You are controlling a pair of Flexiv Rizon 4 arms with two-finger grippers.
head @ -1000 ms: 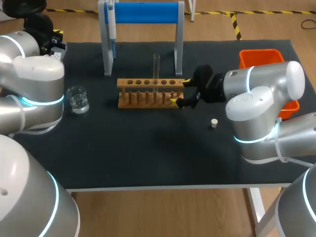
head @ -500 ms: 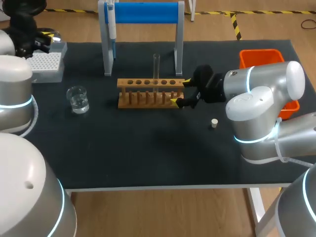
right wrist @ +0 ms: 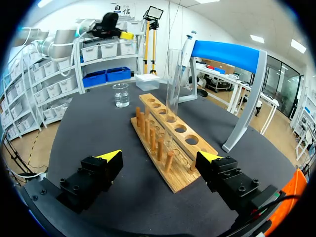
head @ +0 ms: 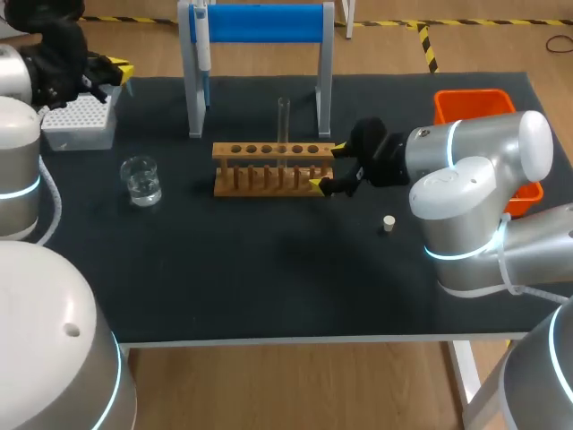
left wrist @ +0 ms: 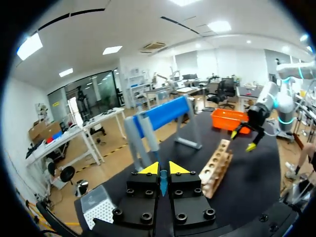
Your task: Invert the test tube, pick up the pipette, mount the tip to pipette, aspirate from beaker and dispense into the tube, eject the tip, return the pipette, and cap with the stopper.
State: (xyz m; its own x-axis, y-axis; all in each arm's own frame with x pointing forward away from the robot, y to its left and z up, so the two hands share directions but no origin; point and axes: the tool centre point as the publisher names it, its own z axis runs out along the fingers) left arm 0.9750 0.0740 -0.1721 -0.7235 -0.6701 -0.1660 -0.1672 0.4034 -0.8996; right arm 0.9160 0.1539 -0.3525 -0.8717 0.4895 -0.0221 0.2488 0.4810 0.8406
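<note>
A clear test tube [head: 284,119] stands upright in the wooden rack [head: 272,167]. The pipette [head: 203,43] hangs on the blue stand [head: 260,22]. My left gripper [head: 115,69] is shut above the far side of the white tip box [head: 81,119]; in its wrist view a thin blue sliver shows between the yellow tips [left wrist: 163,169], and I cannot tell what it is. My right gripper [head: 326,167] stands open at the rack's right end, with the rack's end [right wrist: 170,170] between its fingers and the tube [right wrist: 173,81] ahead. A glass beaker [head: 141,179] and a small stopper [head: 389,223] sit on the mat.
An orange bin [head: 473,105] stands at the table's right edge behind my right arm. The stand's two grey legs [head: 195,98] rise just behind the rack. Open black mat [head: 269,278] lies in front of the rack.
My left arm has swung back off the tip box, which now shows, and its gripper has turned up above the box's far side. The right arm, tube and stopper have not moved.
</note>
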